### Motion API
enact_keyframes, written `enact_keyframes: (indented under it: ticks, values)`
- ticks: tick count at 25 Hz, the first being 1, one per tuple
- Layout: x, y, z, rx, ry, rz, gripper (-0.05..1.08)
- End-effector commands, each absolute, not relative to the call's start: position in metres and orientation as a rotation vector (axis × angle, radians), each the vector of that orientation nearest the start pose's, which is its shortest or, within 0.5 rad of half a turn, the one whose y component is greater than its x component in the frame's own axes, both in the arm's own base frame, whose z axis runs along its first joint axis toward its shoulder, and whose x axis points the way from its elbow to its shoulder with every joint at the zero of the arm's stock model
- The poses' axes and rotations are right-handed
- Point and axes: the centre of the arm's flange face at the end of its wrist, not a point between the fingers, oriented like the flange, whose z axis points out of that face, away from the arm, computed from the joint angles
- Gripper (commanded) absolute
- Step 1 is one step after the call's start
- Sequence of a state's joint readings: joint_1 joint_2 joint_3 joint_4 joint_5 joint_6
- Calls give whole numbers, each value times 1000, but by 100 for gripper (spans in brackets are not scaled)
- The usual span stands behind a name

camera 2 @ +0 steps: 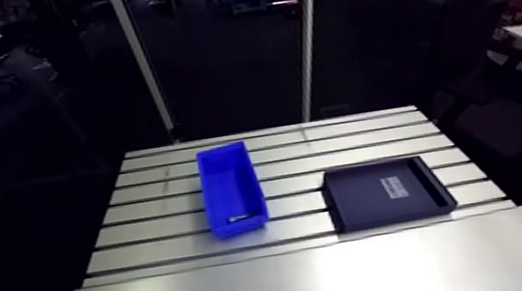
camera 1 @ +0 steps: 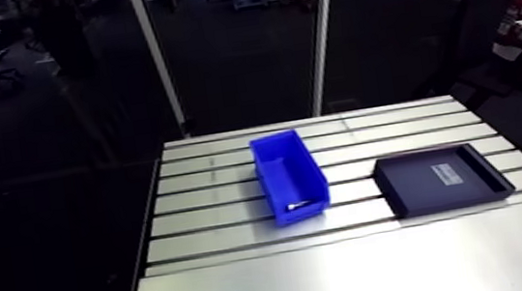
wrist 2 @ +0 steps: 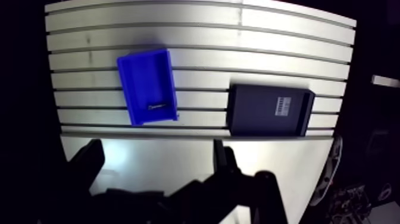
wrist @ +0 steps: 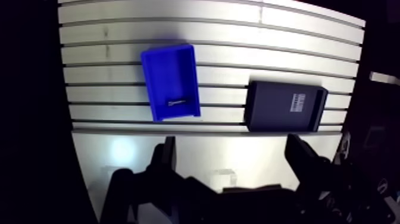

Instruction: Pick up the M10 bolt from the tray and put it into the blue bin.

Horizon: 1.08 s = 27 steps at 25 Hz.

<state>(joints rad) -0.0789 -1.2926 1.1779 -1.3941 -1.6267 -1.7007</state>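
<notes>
The bolt (wrist: 176, 102) lies in the bin (wrist: 149, 83), at the end nearer the hand (wrist: 231, 146); the tray (wrist: 271, 107) beside the bin holds none. The hand hangs released, empty, well above: delivery looks done.

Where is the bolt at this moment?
In the wrist view the bolt lies inside the blue bin, at its end nearer the gripper; the black tray sits apart, beside the bin.

You're looking at a slotted aluminium table (camera 1: 399, 128); a smooth metal plate (camera 1: 361, 275) adjoins its nearest slot.
</notes>
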Motion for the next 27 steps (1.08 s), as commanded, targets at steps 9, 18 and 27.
enact_keyframes:
  ticks: [9, 18, 27]
  values:
    - [-609, -85, 507, -94, 3068, 80, 1]
    - [-610, -86, 505, -96, 3065, 80, 1]
    - [-613, -84, 502, -96, 3059, 81, 1]
